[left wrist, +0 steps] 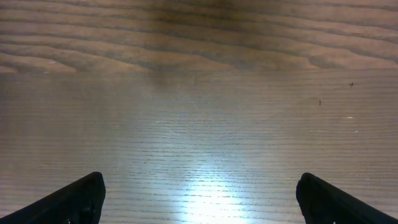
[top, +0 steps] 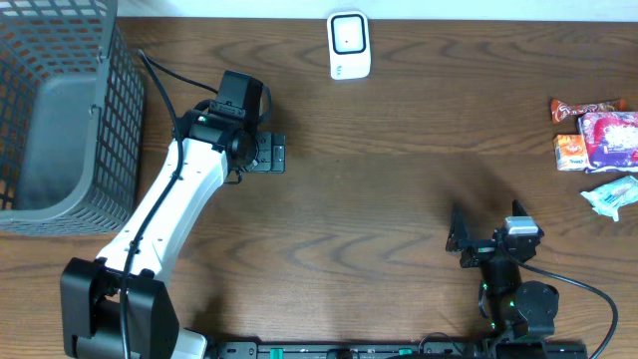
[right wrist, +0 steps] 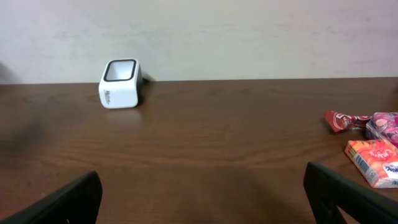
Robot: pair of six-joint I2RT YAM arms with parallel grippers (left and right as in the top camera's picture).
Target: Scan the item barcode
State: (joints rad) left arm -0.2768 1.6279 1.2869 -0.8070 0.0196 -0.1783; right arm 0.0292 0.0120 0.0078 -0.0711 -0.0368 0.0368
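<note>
- Right now, your left hand (top: 278,153) hangs over bare wood in the far left part of the dark brown wooden desk (top: 399,170). Its two black fingers (left wrist: 74,202) are spread wide with nothing between them.
- Your right hand (top: 461,239) sits close to the near edge, right of the middle. It is just as wide and just as empty, and its wrist camera looks level across the desk to the far edge.
- The white box-shaped barcode scanner (top: 349,45) stands at the middle of the far edge, well apart from both hands, with its black-rimmed window facing upward.
- The items lie clustered at the right edge. A red crinkled snack wrapper (top: 585,109) is farthest back. An orange snack packet (top: 569,152) and a purple-and-white snack bag (top: 611,140) touch each other just in front of it. A pale blue-white wrapped packet (top: 610,195) lies closest to the near edge, slightly apart.
- A grey plastic mesh basket (top: 60,110) fills the far left corner, just beside the left arm.
</note>
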